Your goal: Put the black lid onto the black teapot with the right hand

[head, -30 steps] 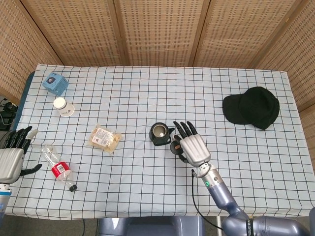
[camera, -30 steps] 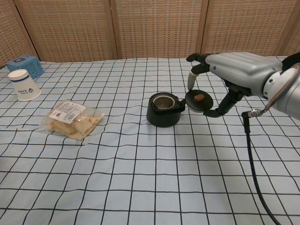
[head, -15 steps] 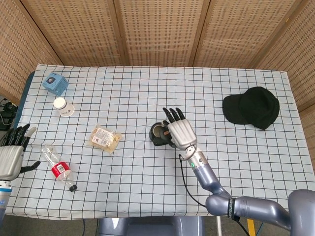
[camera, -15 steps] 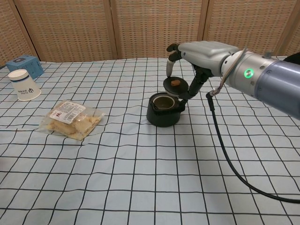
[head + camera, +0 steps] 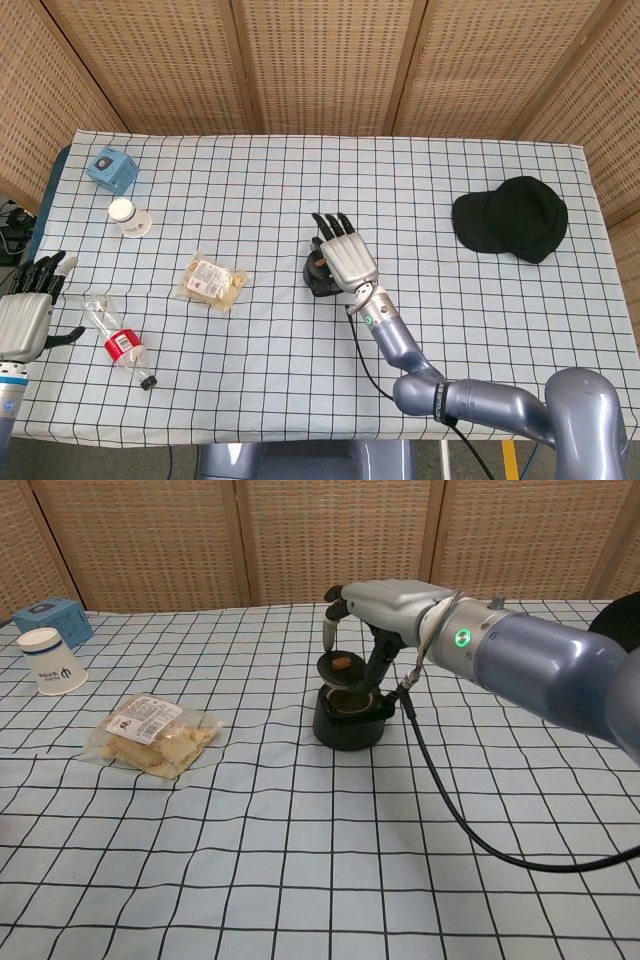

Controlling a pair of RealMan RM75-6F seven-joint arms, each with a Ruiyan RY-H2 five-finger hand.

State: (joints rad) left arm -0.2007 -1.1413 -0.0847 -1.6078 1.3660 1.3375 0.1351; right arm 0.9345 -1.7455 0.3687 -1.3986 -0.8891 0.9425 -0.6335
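The right hand (image 5: 375,605) has moved to the left since a moment ago and now holds the small round black lid (image 5: 342,668) right over the open mouth of the squat black teapot (image 5: 348,720). Its fingers are pinched on the lid's edges. The lid sits just above the pot's rim and is not down yet. The left hand (image 5: 28,310) rests at the table's left edge with its fingers spread apart and nothing in them, beside the clear plastic bottle with a red label (image 5: 117,342).
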